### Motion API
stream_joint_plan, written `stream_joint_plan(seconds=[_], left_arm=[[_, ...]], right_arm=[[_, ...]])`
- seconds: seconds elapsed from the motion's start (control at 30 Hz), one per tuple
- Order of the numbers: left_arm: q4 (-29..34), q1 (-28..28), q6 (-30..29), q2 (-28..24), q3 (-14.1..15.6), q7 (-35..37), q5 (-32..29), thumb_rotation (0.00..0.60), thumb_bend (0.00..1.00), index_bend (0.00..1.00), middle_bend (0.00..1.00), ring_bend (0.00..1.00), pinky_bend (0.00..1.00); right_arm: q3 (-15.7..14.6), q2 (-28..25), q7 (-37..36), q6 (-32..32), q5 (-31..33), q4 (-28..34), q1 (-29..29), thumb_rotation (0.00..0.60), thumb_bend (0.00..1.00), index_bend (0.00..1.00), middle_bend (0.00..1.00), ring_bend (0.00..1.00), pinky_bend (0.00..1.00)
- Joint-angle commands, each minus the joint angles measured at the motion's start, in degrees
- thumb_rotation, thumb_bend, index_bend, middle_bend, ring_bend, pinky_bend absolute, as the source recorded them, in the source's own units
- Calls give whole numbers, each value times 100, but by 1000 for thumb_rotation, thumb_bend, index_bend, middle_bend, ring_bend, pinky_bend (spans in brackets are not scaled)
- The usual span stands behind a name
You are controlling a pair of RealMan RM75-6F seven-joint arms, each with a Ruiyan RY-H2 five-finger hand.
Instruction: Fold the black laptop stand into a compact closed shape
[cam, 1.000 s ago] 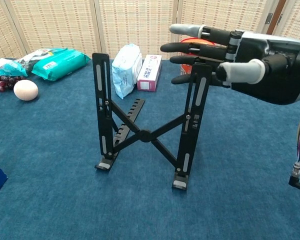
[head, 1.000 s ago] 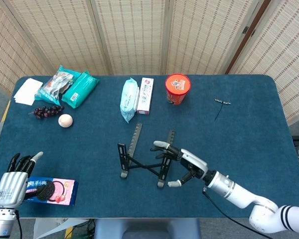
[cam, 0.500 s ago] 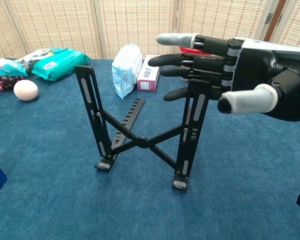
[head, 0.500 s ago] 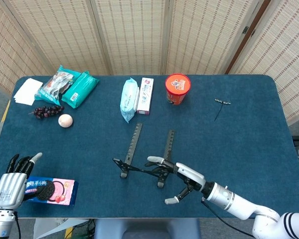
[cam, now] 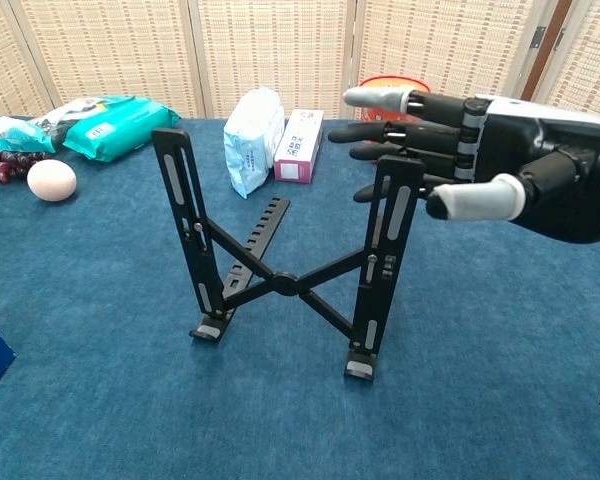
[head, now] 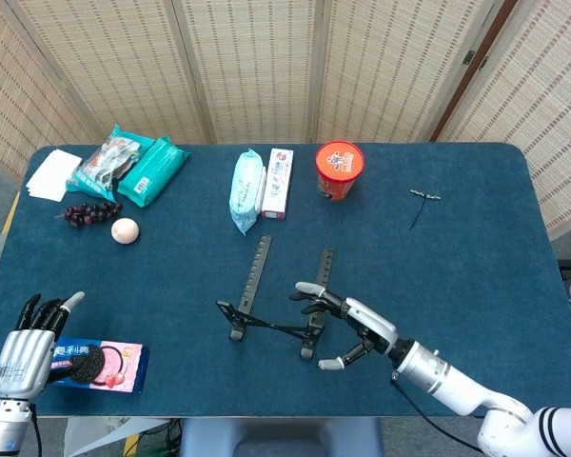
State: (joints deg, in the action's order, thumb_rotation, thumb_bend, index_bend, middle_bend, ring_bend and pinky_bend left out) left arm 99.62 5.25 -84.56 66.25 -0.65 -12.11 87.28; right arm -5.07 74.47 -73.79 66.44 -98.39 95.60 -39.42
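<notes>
Two uprights of the black laptop stand (cam: 290,270) rise from the blue table (head: 476,257) near its front middle, splayed apart and joined by a crossed brace; its slotted rails run away from us toward the far edge. Our right hand (cam: 480,160) has its fingers spread, grasping nothing, fingertips at the right upright's top. Only the head view shows our left hand (head: 24,343), fingers loose beside a cookie pack (head: 100,365).

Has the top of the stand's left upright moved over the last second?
Yes. In the chest view the top of the laptop stand's left upright has swung outward to the left, toward the egg, widening the stand's spread. Its feet sit where they were.
</notes>
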Motion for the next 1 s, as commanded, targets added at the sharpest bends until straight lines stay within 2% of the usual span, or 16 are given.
stream_joint_plan(seconds=[0.03, 0.3, 0.63, 1.0], left_arm=[[21, -7, -13, -7, 7, -11, 12, 600, 139, 117, 207, 158, 29], [68, -27, -15, -23, 22, -64, -7, 600, 139, 117, 207, 158, 29], [114, -1, 28, -34, 12, -81, -18, 600, 139, 117, 207, 158, 29], [158, 9, 44, -44, 17, -124, -10, 600, 139, 117, 207, 158, 29]], right_arm=[[-12, 111, -148, -102, 36, -120, -38, 600, 9, 0, 161, 32, 181], [-121, 348, -539, -214, 25, -385, -63, 600, 9, 0, 161, 32, 181], [-287, 752, -720, -328, 70, -698, 11, 600, 10, 0, 161, 32, 181], [-361, 961, -924, -351, 88, -930, 51, 600, 11, 0, 161, 33, 181]])
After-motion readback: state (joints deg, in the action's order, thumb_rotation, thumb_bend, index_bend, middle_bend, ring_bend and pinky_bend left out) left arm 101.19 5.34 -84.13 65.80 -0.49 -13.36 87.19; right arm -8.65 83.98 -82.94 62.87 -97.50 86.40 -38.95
